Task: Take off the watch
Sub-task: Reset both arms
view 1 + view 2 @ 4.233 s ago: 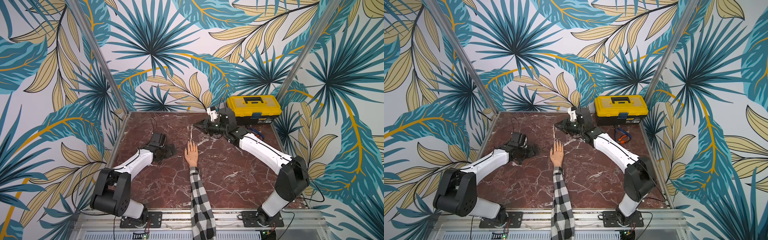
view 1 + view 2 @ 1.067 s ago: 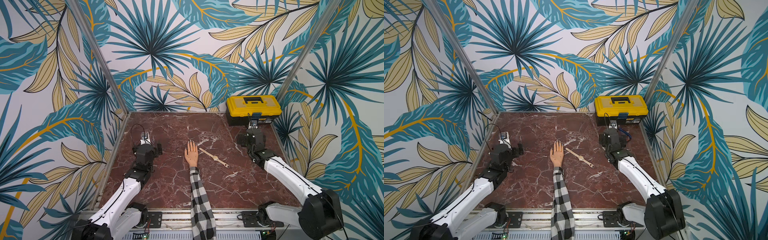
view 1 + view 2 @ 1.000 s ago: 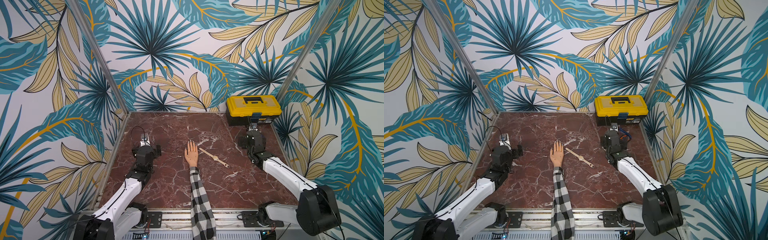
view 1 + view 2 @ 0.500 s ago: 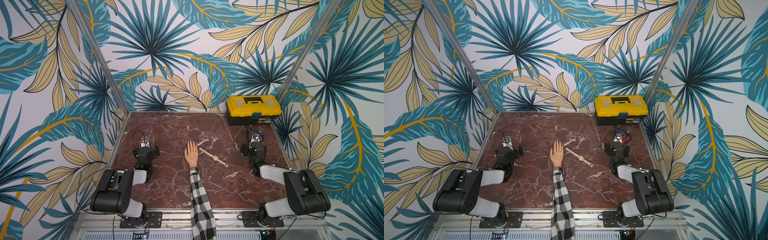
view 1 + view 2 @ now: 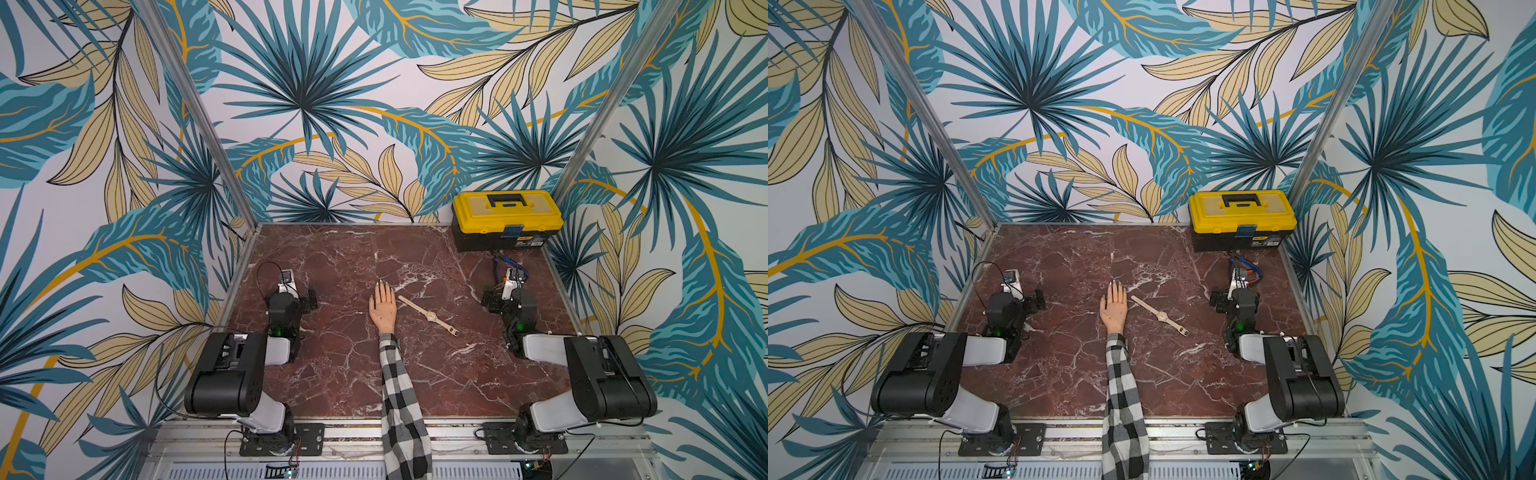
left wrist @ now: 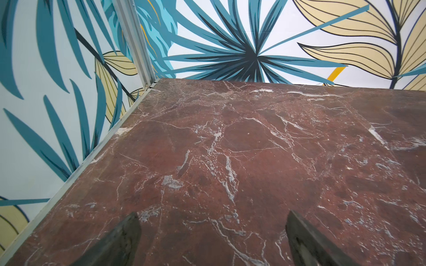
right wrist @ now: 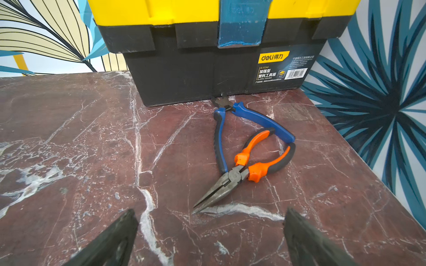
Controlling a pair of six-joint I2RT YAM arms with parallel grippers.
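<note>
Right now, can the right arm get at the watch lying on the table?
Probably yes. The watch lies flat on the table beside the hand, with nothing between it and the right gripper, whose jaws stand open. The gripper faces the toolbox, so the arm would have to turn first.

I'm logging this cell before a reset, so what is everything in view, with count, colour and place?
watch: one, cream strap with a pale round face, lying flat and unbuckled on the table beside the hand
toolbox: one, yellow lid on a black base, far corner on the right arm's side, lid closed
blue-handled pliers: one, on the table in front of the toolbox
orange-handled pliers: one, long-nosed, one handle crossing a blue handle
table: one, dark red marble
walls: three, teal and beige leaf print
hand: one, flesh-toned, flat at table centre, wrist bare
sleeve: one, black-and-white check
left claw: one, black, open, empty
right claw: one, black, open, empty, facing the pliers
</note>
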